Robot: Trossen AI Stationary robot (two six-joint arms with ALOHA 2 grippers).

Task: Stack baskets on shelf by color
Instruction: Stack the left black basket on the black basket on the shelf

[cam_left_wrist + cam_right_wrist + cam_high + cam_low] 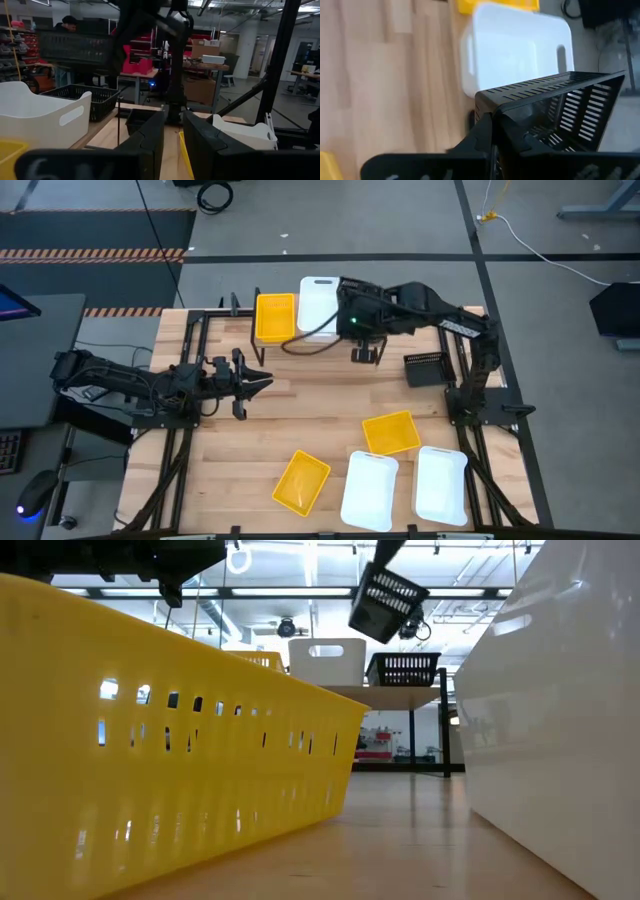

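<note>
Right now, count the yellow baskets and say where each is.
3. One yellow basket sits on the shelf beside a white basket; a second lies right of centre; a third lies near the front edge. The right arm may hide more.

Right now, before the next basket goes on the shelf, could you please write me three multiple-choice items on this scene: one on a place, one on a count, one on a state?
1. Seen from above, the yellow basket on the shelf stands
A. inside the white one
B. beside the white one, on its left
C. under the shelf

2. How many white baskets lie on the table itself?
A. one
B. two
C. four

3. The right hand is
A. open and empty
B. shut on a yellow basket
C. shut on a black basket

Key:
1 B: on the shelf, the yellow basket stands next to the shelf's white basket.
2 B: two white baskets lie on the table.
3 C: the right hand pinches the black basket by its wall.
</note>
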